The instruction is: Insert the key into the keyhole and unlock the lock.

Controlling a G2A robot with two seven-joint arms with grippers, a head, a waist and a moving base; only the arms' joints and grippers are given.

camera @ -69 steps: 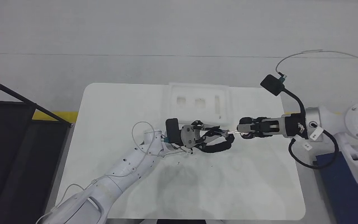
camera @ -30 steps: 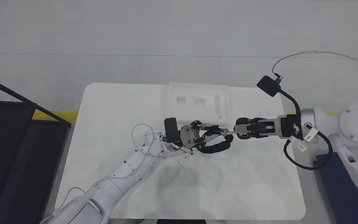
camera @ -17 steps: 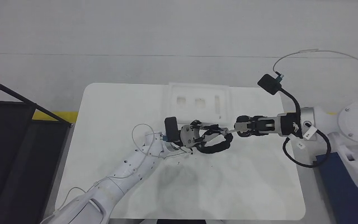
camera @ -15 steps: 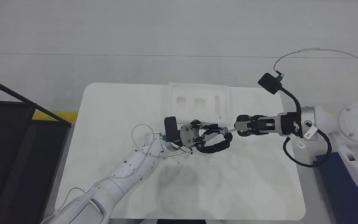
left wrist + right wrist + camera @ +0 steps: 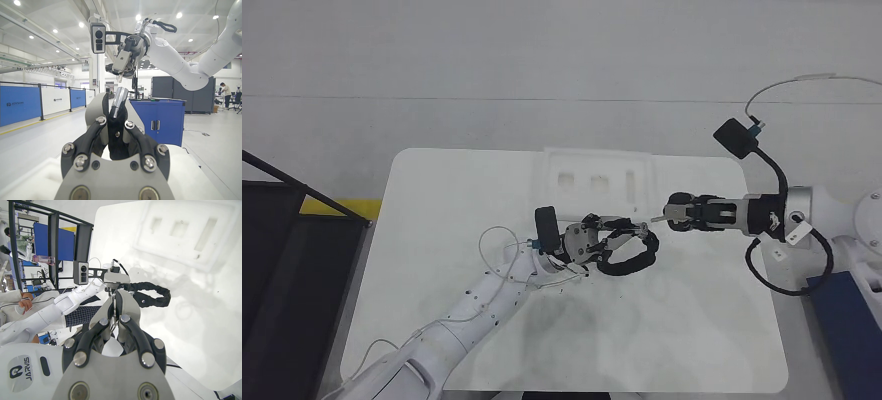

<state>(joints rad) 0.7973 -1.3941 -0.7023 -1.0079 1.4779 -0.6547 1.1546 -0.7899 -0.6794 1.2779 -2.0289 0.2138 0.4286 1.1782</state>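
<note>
**One step back: the key (image 5: 120,78) has come away from the lock (image 5: 117,103)**

Half a second ago, seen from above, the key's tip met the end of the lock's metal barrel. Now the right arm has drawn back toward its own side of the bench (image 5: 442,260), and a clear gap has opened between tip and barrel. The left arm has held its place, near enough.

The left jaws are closed on the lock's black body and hold it up off the bench, with the bright barrel pointing at the key. The black cable loop (image 5: 634,262) curls out beside them and looks joined at both ends, so I judge the lock not yet opened.

The right jaws are clamped on the key's flat head, and the blade sticks out toward the lock. In the left wrist view the tip hangs just past the barrel's end and roughly on its line (whether it is truly square to the keyhole I cannot tell from here).

For the task this reads as a retreat rather than progress. The key is out, nothing has been turned, and the insertion step is open again. The next approach probably needs a finer line-up of blade and barrel before pushing. A slanted push could skid the tip off the barrel's rim or twist the lock in its grip.
</note>
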